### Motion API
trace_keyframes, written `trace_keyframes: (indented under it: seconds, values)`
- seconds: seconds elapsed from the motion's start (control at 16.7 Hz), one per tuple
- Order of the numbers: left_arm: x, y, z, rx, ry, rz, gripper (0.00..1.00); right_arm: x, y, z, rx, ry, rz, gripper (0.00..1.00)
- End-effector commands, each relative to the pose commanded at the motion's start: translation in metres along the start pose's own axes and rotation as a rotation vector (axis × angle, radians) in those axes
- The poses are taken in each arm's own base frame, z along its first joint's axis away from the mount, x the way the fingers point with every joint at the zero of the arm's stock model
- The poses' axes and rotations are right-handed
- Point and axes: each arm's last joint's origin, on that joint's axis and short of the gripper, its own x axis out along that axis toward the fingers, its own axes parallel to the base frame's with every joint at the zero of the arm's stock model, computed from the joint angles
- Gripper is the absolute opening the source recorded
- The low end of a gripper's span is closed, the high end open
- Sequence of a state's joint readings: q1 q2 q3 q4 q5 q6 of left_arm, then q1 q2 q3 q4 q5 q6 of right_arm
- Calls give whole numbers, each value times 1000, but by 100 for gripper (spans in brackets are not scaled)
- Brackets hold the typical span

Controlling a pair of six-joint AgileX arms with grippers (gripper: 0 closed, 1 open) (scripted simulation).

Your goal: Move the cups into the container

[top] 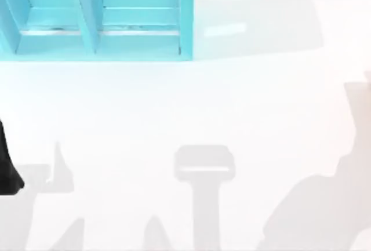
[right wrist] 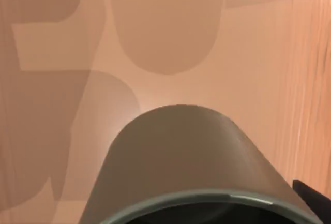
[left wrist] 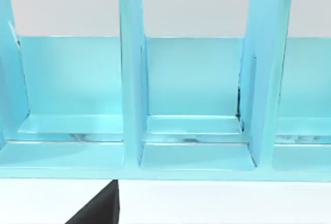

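Note:
An olive-grey cup (right wrist: 186, 162) looms close in the right wrist view, its dark mouth toward the camera, hanging above a peach surface that carries its rounded shadow. My right gripper is shut on it, and one dark fingertip (right wrist: 312, 195) shows beside its rim. The light blue container (top: 186, 13) stands at the table's back left, split into upright compartments by dividers (left wrist: 132, 79). The compartments I see hold nothing. A black part of my left arm (top: 8, 170) sits at the table's left edge, facing the container, and a dark piece of the left gripper (left wrist: 98, 208) shows low in the left wrist view.
The white table (top: 232, 106) carries only grey shadows of the arms along its front and right side. The container's open fronts face the table's middle.

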State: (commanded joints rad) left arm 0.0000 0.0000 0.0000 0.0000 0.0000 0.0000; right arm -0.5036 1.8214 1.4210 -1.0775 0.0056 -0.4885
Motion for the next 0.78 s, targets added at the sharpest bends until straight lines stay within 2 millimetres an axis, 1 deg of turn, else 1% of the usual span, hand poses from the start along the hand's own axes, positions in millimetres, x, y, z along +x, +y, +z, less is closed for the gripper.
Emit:
trace_keyframes:
  seconds: [0.6,0.66,0.78]
  values:
    - [0,0,0,0,0,0,100,0,0,0,0,0,0,98]
    - [0,0,0,0,0,0,100,0,0,0,0,0,0,100]
    - [0,0,0,0,0,0,100,0,0,0,0,0,0,100]
